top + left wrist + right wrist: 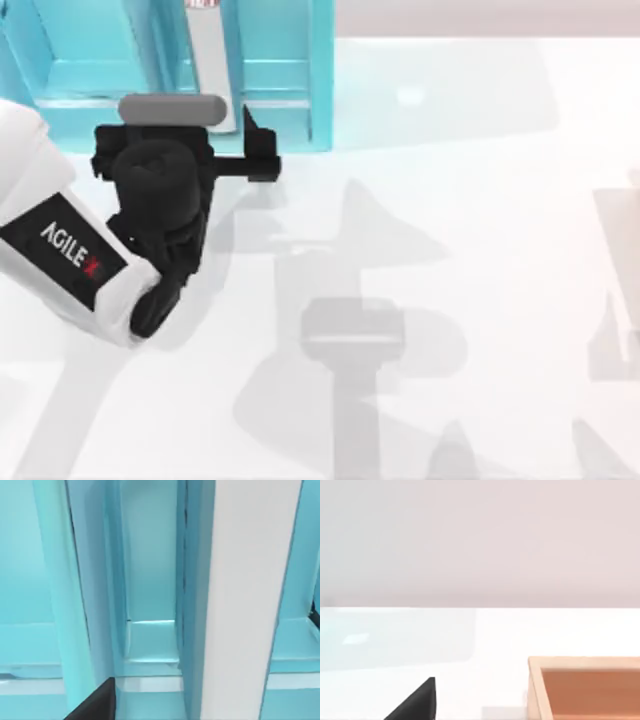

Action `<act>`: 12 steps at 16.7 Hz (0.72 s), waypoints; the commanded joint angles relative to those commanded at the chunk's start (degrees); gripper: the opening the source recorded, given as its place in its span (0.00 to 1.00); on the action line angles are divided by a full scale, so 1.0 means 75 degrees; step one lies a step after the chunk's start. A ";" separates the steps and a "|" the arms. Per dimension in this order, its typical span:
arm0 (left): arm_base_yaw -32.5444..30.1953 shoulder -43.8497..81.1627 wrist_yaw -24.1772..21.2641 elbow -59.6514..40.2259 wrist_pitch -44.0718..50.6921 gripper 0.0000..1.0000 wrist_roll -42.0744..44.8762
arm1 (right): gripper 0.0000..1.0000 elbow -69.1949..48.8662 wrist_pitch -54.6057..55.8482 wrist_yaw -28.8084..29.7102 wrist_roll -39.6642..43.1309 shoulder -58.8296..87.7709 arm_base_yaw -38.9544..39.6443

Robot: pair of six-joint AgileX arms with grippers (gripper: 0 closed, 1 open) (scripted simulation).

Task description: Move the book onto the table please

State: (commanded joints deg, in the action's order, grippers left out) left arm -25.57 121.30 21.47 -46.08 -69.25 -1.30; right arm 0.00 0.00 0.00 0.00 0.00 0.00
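Left AgileX arm reaches to the shelf front, where the book stands upright in a compartment.

The thick teal-blue hardback book (208, 60), white-grey page edges outward and a small red mark at its far end, stands between the walls of the turquoise compartmented shelf (322, 70) at the top view's upper left. The left gripper (235, 130) hangs at the shelf's front edge just beside the book; whether its fingers are parted or closed cannot be told. The glossy white table (480, 200) spreads below. The right wrist view shows a black fingertip (417, 702) and an open wooden box (585, 687).
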 joint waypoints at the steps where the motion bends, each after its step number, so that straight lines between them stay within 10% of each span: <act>1: -0.0025 0.0088 0.0018 -0.0045 -0.0037 1.00 -0.0002 | 1.00 0.0000 0.0000 0.0000 0.0000 0.0000 0.0000; 12: 0.0193 0.0772 -0.0212 -0.1232 0.0463 1.00 0.0015 | 1.00 0.0000 0.0000 0.0000 0.0000 0.0000 0.0000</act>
State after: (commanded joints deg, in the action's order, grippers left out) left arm -24.12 127.09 19.88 -55.32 -65.78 -1.18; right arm 0.00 0.00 0.00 0.00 0.00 0.00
